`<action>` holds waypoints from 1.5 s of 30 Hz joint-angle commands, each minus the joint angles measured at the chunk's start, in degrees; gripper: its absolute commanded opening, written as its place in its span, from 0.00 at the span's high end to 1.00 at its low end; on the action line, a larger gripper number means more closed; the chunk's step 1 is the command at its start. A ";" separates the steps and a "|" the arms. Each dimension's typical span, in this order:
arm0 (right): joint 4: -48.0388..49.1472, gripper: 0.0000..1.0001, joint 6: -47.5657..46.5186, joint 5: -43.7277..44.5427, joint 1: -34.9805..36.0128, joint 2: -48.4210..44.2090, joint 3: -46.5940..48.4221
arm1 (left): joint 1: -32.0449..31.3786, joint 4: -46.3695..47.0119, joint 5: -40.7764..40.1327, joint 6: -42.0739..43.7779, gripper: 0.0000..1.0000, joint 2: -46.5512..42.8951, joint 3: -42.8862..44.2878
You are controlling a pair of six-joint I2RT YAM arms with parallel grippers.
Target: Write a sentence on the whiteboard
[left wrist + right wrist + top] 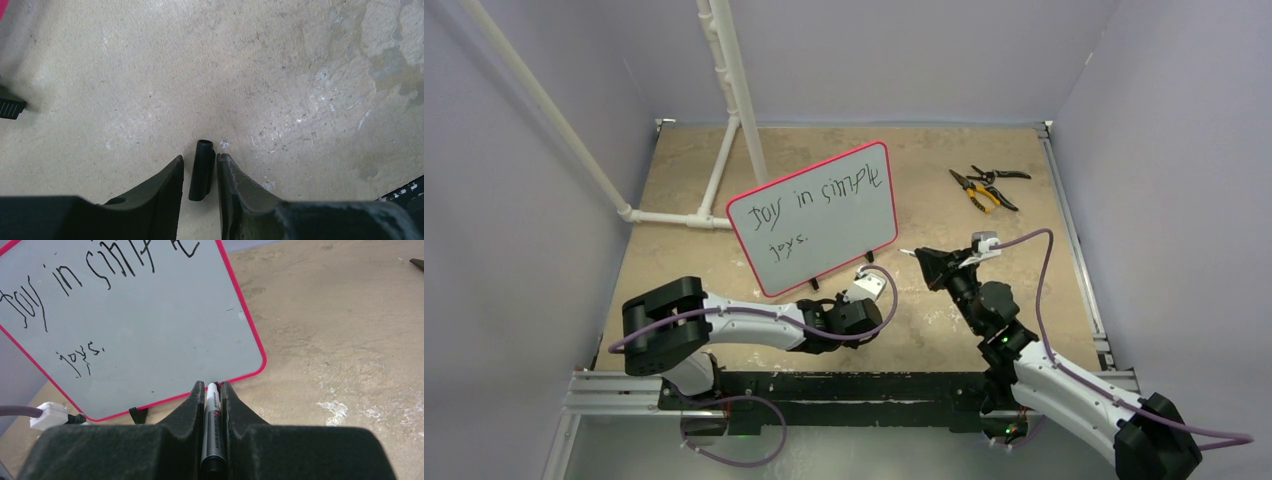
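As sentence (802, 197) stands finished on whiteboard (844, 225), upright centre-left of frame, judged capping stage. Right gripper (213, 390) clenched on marker (212, 412); left gripper (200, 159) slightly parted around cap (201, 177). Next: pinch cap, align with marker.

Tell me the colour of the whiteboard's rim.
The whiteboard rim is pink-red; the right wrist view shows it best.

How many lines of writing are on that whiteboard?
2. The top line runs across the upper part of the whiteboard. The shorter second line sits below it, toward the left. The whole face shows, so none seems hidden.
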 commanded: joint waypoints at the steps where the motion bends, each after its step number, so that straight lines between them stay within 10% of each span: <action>1: 2.40 1.00 -0.62 -0.09 -0.14 0.40 0.48 | -0.29 -1.08 0.36 -0.06 0.68 -2.21 -0.88; 7: 2.36 1.00 -0.52 -0.01 -0.14 0.56 0.54 | -0.55 -2.22 0.87 0.32 0.64 -1.86 -0.83; 15: 1.74 1.00 -0.53 -0.65 -0.14 0.25 0.98 | -1.43 -4.53 1.85 -0.59 0.82 -0.96 -0.36; 21: -2.80 1.00 0.09 -10.15 -0.14 0.48 2.83 | -2.34 -2.74 -0.07 1.04 1.00 -3.70 -3.78; 33: -7.11 1.00 0.23 -36.15 -0.16 4.62 7.34 | -2.37 24.00 3.71 14.46 1.00 -29.43 -23.77; 45: -1.40 1.00 2.02 -50.96 -0.14 14.52 8.48 | -2.38 24.79 9.49 16.92 1.00 -34.23 -26.17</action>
